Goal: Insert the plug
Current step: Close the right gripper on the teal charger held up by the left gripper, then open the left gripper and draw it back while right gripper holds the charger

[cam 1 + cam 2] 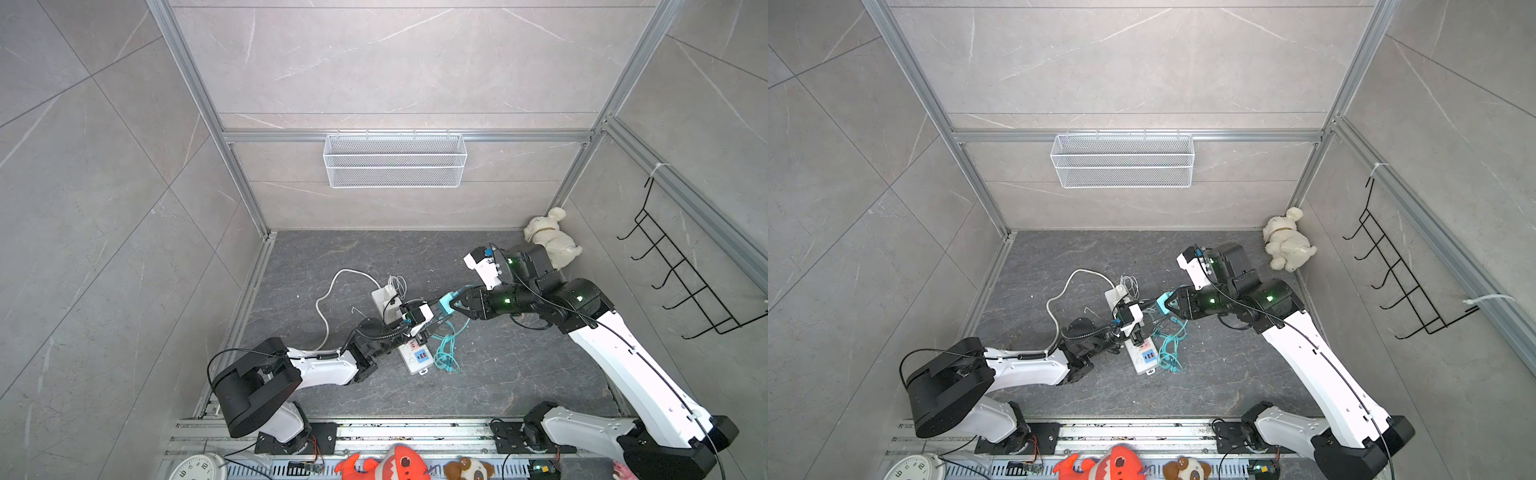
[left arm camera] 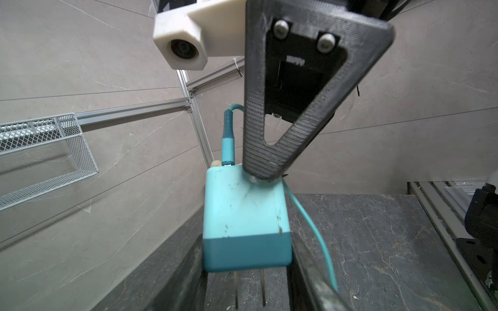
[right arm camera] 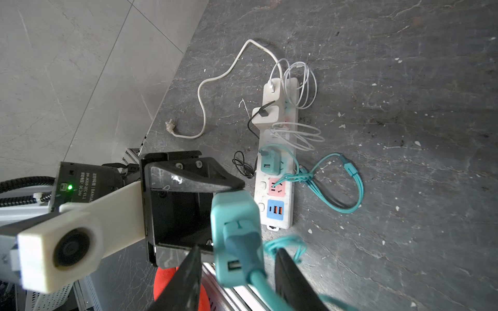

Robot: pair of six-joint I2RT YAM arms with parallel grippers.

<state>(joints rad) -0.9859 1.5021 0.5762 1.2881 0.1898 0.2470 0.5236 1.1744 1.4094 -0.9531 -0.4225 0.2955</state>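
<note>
The teal plug (image 1: 446,305) (image 1: 1163,305) hangs in the air between both grippers, above the white power strip (image 1: 409,357) (image 1: 1140,357). My left gripper (image 2: 246,258) is shut on the plug (image 2: 242,215) near its two bare prongs. My right gripper (image 3: 238,249) is open around its cable end (image 3: 234,215), and narrow gaps show on both sides. One right finger (image 2: 269,150) stands just off the plug's broad face. On the strip (image 3: 289,150) a pink socket (image 3: 277,186) is free, beside a second teal charger (image 3: 269,164).
Two white chargers (image 3: 265,115) and looped white cords fill the strip's far end. A teal cable (image 1: 446,353) lies coiled to its right. A plush dog (image 1: 548,241) sits in the back right corner. A wire basket (image 1: 395,160) hangs on the back wall and a hook rack (image 1: 681,282) on the right wall.
</note>
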